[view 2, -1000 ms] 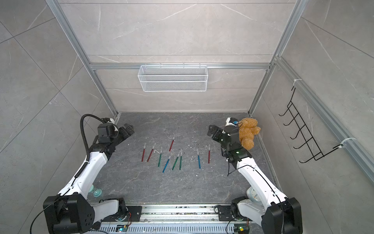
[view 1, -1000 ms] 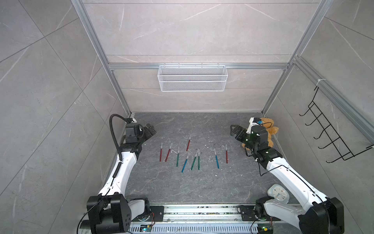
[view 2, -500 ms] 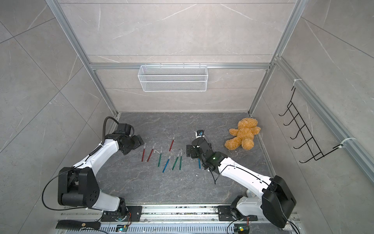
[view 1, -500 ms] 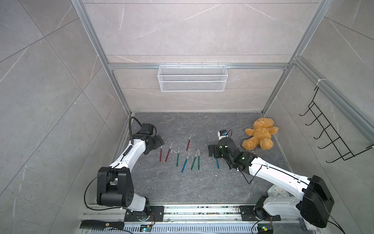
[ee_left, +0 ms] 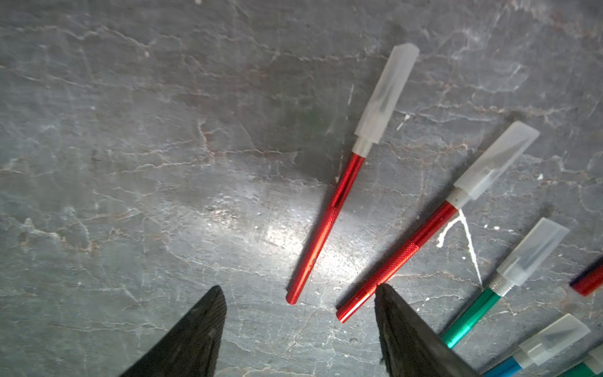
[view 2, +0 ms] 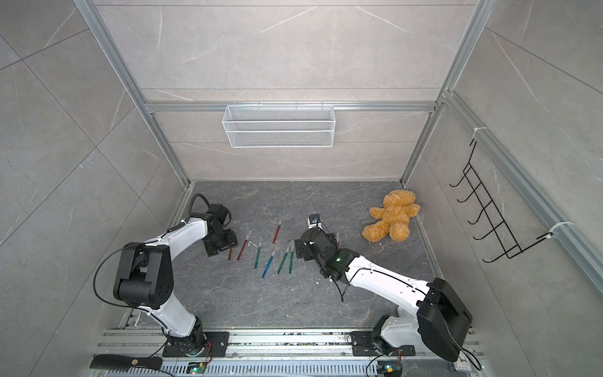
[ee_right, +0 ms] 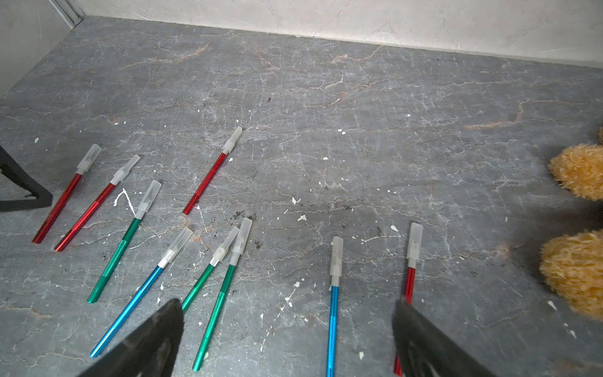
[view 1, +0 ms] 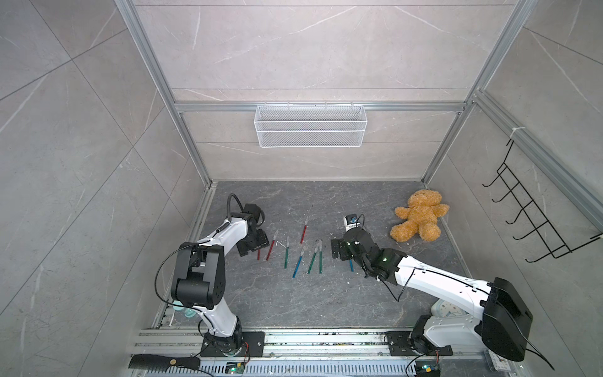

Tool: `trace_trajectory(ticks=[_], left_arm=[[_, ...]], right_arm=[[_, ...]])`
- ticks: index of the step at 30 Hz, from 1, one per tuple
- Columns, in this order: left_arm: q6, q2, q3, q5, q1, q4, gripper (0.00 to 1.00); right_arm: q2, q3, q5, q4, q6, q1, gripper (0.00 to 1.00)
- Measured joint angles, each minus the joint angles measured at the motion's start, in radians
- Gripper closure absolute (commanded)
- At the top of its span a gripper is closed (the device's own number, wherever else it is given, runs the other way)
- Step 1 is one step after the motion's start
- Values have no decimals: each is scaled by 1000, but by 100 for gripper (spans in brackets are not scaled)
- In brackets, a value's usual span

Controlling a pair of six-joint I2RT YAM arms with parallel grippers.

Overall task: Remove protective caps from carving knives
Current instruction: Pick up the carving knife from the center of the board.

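Nine knives (ee_right: 219,303) lie flat in a loose row across the middle of the desk (view 1: 326,303). All of them have their caps (ee_right: 336,256) on, pointing to 12 o'clock. The left tool (ee_left: 299,289) is down low at the 9 o'clock end of the row, jaws apart, straddling the tail of the outermost red knife (ee_left: 326,225). The next red one's tail sits right by one finger. The right tool (ee_right: 287,303) is at the 3 o'clock end, jaws wide apart too, with a blue knife (ee_right: 332,326) lying between them and nothing gripped. A teddy (view 1: 417,217) sprawls at 2 o'clock.
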State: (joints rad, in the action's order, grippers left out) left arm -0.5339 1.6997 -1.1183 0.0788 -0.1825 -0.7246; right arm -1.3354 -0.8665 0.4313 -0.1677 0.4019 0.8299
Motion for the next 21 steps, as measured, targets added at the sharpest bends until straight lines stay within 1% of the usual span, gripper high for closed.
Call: trace_trajectory(ticks=[3, 6, 8, 12, 20, 21], left_arm=[[12, 11, -4, 1, -18, -9, 34], [19, 37, -17, 12, -20, -14, 42], [23, 54, -24, 24, -20, -17, 43], [29, 80, -36, 43, -20, -30, 48], [37, 138, -63, 48, -20, -35, 54], [38, 143, -63, 48, -20, -35, 56]], right_arm=[[0, 0, 0, 0, -3, 7, 0], [0, 0, 0, 0, -3, 11, 0], [0, 1, 0, 0, -3, 14, 0], [0, 1, 0, 0, -4, 19, 1], [0, 1, 0, 0, -7, 35, 1], [0, 1, 0, 0, -7, 37, 1]])
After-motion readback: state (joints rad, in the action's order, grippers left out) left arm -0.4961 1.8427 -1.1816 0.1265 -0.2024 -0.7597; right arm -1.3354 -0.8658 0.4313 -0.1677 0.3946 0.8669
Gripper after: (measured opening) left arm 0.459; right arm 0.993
